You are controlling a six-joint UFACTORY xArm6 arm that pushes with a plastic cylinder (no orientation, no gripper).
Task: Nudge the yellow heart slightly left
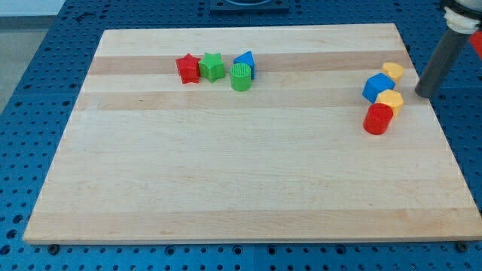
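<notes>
A yellow block (392, 72) that looks like the heart lies at the view's right, touching the top right of a blue cube (378, 87). A second yellow block (390, 99), more like a pentagon, sits just below the cube. A red rounded block (378, 119) touches that one from below. My tip (422, 94) stands to the right of this cluster, about level with the lower yellow block and a short gap away from it. It is lower and to the right of the heart-like block and touches no block.
At the view's top left, a red star (187, 68), a green star (212, 67), a blue triangular block (244, 64) and a green cylinder (240, 77) are bunched together. The wooden board's right edge (440, 124) runs close beside my tip.
</notes>
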